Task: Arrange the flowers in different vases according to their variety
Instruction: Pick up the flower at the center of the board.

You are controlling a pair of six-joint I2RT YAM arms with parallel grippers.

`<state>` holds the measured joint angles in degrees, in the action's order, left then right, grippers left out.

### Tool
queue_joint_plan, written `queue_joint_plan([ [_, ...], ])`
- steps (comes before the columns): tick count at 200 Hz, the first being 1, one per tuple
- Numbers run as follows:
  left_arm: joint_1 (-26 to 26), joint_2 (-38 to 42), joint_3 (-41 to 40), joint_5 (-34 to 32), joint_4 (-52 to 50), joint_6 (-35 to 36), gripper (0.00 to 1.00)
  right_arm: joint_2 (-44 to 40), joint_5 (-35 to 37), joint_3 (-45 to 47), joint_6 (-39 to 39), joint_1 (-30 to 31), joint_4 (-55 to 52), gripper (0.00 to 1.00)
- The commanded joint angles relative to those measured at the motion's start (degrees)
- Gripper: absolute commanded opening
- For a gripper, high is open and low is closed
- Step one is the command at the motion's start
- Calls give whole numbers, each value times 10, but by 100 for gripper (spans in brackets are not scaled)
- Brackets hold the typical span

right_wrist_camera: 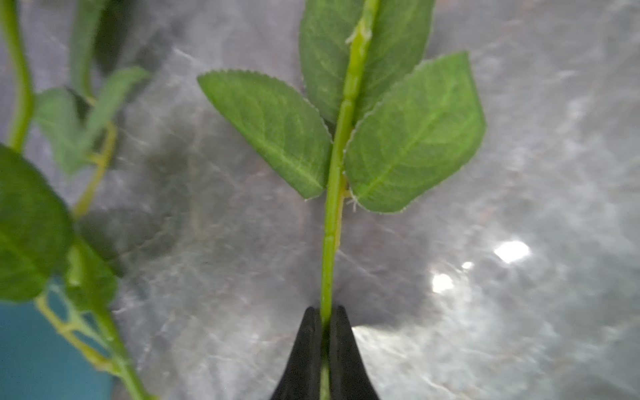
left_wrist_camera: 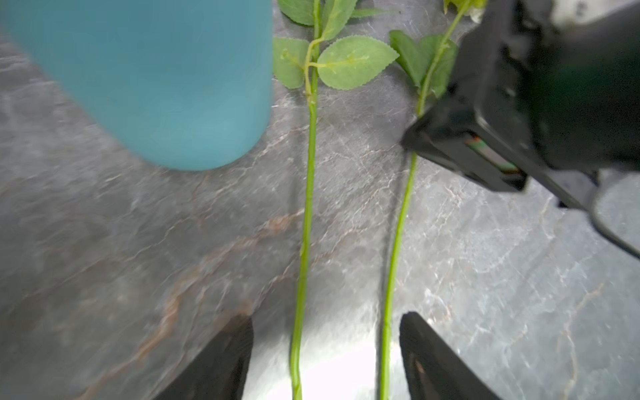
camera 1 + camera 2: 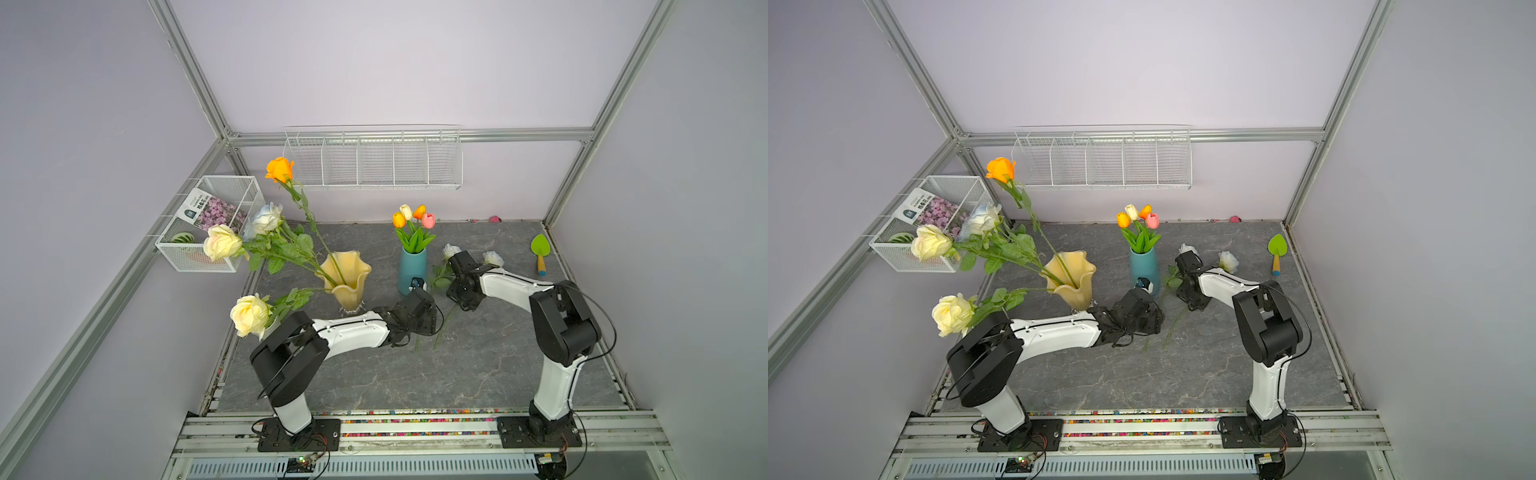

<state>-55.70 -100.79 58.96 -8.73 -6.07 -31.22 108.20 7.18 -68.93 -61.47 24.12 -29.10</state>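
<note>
Right gripper [image 1: 325, 313] pinching rose stem [image 1: 337, 166] tight, just short of leaf cluster. Stem lying along table [image 3: 478, 374], long axis running front edge to back edge, bloom end toward back. Left gripper [image 2: 325, 322] hovering low, jaws apart, gripping nothing, second rose stem [image 2: 306, 207] between them. Amber vase [image 3: 349, 274] standing left of teal vase [image 3: 412, 266]; left arm sitting nearer it. Marbled top smooth; teal vase crowding stems.

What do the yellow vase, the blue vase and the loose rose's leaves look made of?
Yellow vase: translucent glossy glass, likely; light glows through its wavy rim.
Blue vase: opaque matte, perhaps ceramic; no sharp glare.
Rose leaves: fabric, seemingly; frayed serrated edges, printed veins.
</note>
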Motion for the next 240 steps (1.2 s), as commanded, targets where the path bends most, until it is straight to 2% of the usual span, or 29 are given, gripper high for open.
queue_joint_plan([
  [1,-3,-41,46,-3,-30,23,70,-43,24,37,20,-6,-16,0],
  [64,-3,-163,176,-55,-92,52,59,-204,71,125,91,-6,8,0],
  [112,-3,-211,228,-87,-120,67,55,-336,92,175,160,-7,29,0],
  [155,-2,-247,271,-117,-143,87,48,-431,75,206,207,-7,61,0],
  [176,-2,-254,285,-127,-147,95,38,-466,56,215,224,-7,74,0],
  [200,-2,-254,292,-127,-154,97,10,-497,31,219,246,-7,85,0],
  [210,-2,-248,287,-124,-155,97,1,-507,23,218,253,-7,91,0],
  [240,-5,-206,240,-108,-135,87,0,-536,-27,215,290,-7,125,0],
])
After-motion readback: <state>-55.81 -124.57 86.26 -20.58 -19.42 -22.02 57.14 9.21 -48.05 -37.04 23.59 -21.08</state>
